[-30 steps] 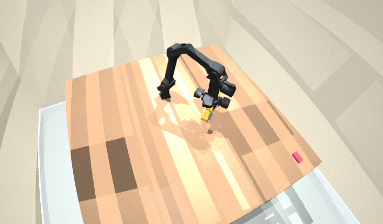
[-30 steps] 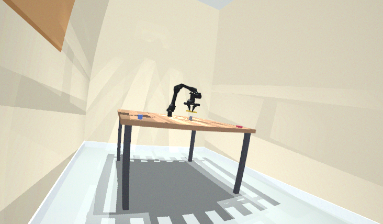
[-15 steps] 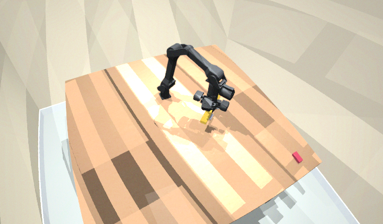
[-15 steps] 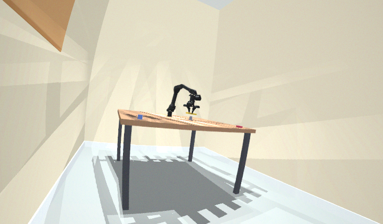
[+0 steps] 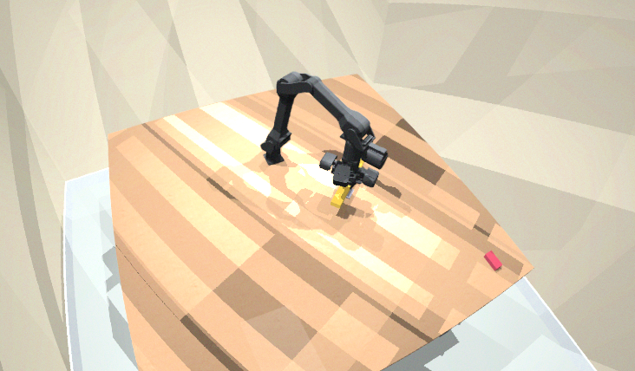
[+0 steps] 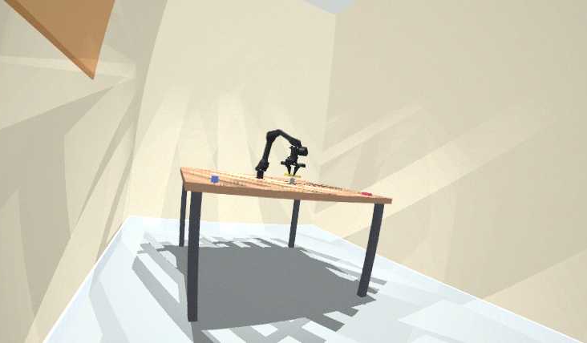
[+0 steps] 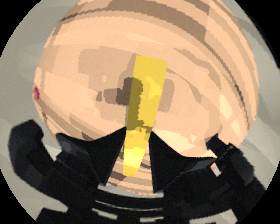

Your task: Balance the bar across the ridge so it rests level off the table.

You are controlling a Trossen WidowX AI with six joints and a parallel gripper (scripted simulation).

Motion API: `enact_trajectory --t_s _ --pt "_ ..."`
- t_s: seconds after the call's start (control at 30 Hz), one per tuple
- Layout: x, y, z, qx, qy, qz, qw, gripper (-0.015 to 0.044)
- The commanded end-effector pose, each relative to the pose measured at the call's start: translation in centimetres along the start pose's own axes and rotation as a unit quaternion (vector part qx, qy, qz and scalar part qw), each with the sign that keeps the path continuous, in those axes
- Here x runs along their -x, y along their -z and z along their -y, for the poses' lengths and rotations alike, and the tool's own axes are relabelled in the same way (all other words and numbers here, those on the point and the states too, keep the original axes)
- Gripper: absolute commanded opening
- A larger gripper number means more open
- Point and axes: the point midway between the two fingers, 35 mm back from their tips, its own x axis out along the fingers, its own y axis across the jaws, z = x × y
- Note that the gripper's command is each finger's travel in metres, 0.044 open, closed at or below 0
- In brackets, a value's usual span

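The yellow bar is held off the table and looks about level in the exterior view. My gripper is shut on the bar, with one finger on each long side. In the wrist view much of the bar reaches forward past the fingertips. The small grey ridge stands on the table directly below the bar in the exterior view. Bar and ridge are very close; whether they touch cannot be told. In the top view the bar and arm hide most of the ridge, and the wrist view does not show it clearly.
A red block lies near a far corner of the wooden table. A blue cube stands near the left end in the exterior view. The arm's base stands behind the ridge.
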Motion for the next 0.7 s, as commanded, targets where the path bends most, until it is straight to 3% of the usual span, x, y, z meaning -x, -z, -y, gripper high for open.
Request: enact_trajectory --t_s 0.0,0.67 --pt "0.02 0.02 -0.02 -0.003 -0.001 -0.001 1.000 0.0000" --pt "-0.15 0.03 -0.03 -0.003 -0.001 -0.001 1.000 0.0000"
